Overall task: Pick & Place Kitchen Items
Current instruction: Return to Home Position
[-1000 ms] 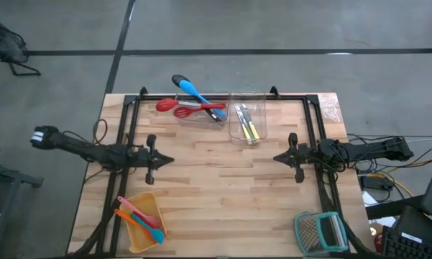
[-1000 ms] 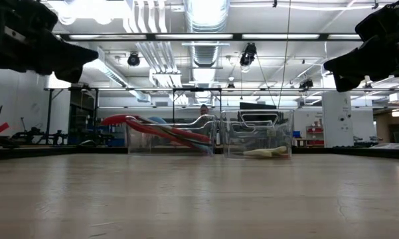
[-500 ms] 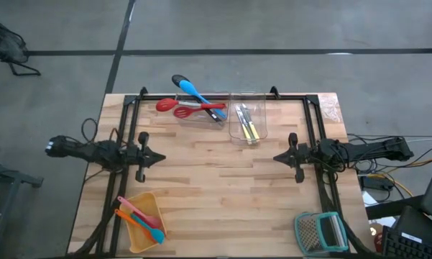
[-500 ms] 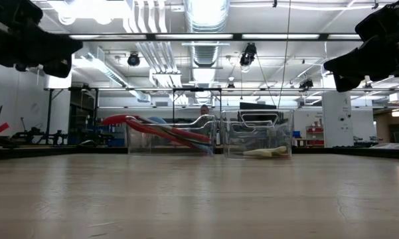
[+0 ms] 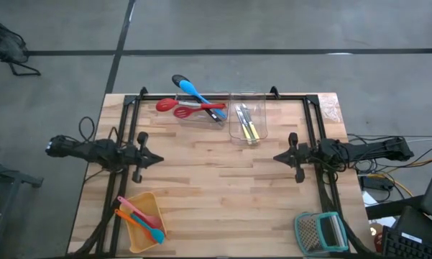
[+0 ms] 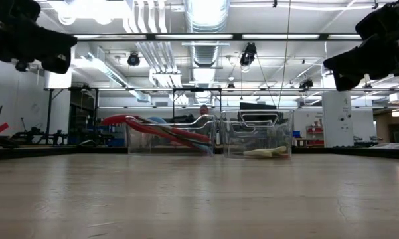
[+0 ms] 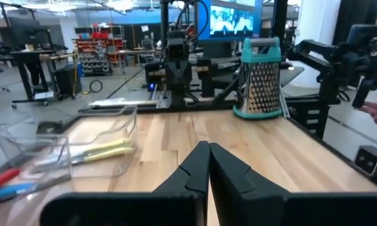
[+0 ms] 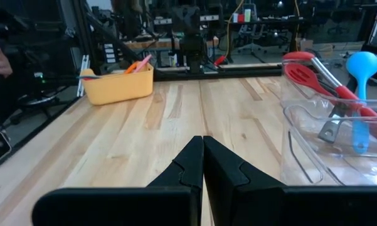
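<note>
**Arms level over mid-tabletop, utensils held in containers at the near and far edges**

At the near left corner of the tabletop (image 5: 223,188) sits the yellow bin (image 5: 146,203), close to the edge. It holds an orange spatula (image 5: 123,214), a pink spatula (image 5: 135,210) and a teal spatula (image 5: 155,234), lying roughly side by side. At the near right corner the teal-framed grater (image 5: 321,232) stands upright, also close to the edge.

A broad strip of bare wood runs across the middle between the two arms. The left end effector (image 5: 157,159) hangs over the left side and points inward, its fingers pressed together on nothing. The right end effector (image 5: 276,157) faces it from the right side, likewise pinched narrow and carrying nothing. The two tips are well apart.

Two clear tubs stand just beside each other along the far edge. The left tub (image 5: 194,121) holds the red slotted spoons (image 5: 166,105) and the blue spoon (image 5: 195,92). The black spoon (image 5: 178,80) shows its bowl jutting past the far rim. The right tub (image 5: 248,97) holds the yellow-handled cutlery (image 5: 251,131), lying flat on its floor.
</note>
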`<action>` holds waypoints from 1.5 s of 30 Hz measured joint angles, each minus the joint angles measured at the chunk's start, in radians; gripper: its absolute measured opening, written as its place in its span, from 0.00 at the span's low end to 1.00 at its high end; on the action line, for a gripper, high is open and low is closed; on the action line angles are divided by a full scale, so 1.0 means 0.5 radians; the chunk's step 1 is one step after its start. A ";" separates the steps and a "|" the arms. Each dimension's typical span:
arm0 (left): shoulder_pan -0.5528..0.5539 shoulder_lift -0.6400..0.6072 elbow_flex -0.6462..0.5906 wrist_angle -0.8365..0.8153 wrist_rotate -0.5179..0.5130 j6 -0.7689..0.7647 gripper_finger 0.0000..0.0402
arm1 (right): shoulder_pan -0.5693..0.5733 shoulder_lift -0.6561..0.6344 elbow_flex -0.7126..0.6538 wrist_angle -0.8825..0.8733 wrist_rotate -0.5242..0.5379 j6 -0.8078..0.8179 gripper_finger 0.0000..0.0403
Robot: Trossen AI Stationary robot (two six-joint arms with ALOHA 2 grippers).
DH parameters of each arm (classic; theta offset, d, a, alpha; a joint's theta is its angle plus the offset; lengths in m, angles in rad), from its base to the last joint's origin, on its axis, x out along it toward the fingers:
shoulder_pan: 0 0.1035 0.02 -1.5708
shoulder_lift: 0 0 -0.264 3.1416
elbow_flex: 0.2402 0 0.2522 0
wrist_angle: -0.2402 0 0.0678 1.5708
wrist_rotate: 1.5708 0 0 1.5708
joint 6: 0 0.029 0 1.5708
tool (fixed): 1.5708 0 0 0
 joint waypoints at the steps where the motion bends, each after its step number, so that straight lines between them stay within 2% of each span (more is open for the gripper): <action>1: 0.000 -0.001 -0.017 0.002 0.000 -0.003 0.04 | 0.001 -0.003 0.000 0.008 -0.001 0.001 0.02; 8: 0.000 -0.001 -0.107 0.038 0.005 -0.009 0.04 | 0.000 -0.003 0.000 0.222 0.000 0.006 0.02; 23: 0.000 0.023 -0.113 0.049 -0.005 -0.008 0.05 | 0.001 0.000 0.000 0.202 0.000 -0.005 0.02; 27: 0.000 0.023 -0.113 0.051 -0.007 -0.009 0.05 | 0.000 -0.001 0.000 0.204 0.001 -0.117 0.02; 30: 0.000 0.023 -0.114 0.052 -0.007 -0.010 0.05 | 0.000 -0.006 0.000 0.263 0.000 -0.007 0.02; 38: 0.000 0.023 -0.116 0.053 -0.008 -0.013 0.05 | 0.001 -0.025 0.000 0.320 -0.224 0.019 0.02; 42: 0.000 0.023 -0.116 0.053 -0.008 -0.013 0.05 | 0.000 -0.044 0.000 0.360 -0.249 0.058 0.02; 45: 0.000 0.023 -0.116 0.054 -0.009 -0.013 0.05 | 0.000 -0.042 0.000 0.270 -0.266 -0.068 0.02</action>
